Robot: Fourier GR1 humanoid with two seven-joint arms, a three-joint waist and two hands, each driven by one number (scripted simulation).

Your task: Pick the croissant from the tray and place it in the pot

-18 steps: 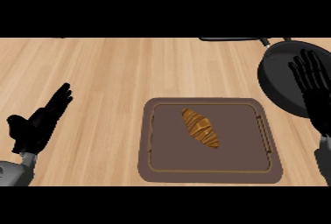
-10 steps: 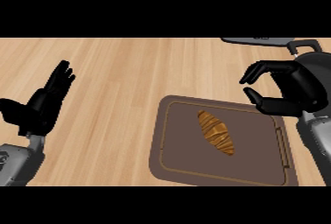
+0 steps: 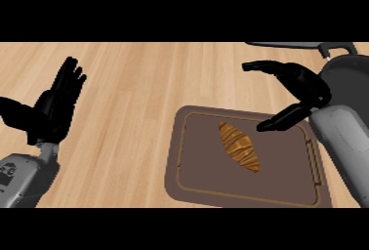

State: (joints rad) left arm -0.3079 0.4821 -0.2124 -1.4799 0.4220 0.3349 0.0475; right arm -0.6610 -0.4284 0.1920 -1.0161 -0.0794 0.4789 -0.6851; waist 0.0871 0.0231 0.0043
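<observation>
A golden-brown croissant [image 3: 239, 146] lies lengthwise in the middle of a dark brown tray [image 3: 193, 168] on the wooden counter. My right hand [image 3: 302, 88] hovers over the tray's far right corner, fingers and thumb spread in a wide curl and holding nothing. It is just up and right of the croissant, not touching it. The dark pot [image 3: 349, 73] shows at the right edge, mostly hidden behind my right hand and forearm. My left hand [image 3: 51, 107] rests open at the left, fingers pointing up.
A grey edge with a dark handle [image 3: 317, 46] lies along the top right, beside the pot. Bare wooden counter [image 3: 144, 97] spans the space between my left hand and the tray.
My right hand has come off the pot area, moved left and down toward the tray, and its fingers have curved into a wide claw. The view has shifted, so the tray sits further right.
</observation>
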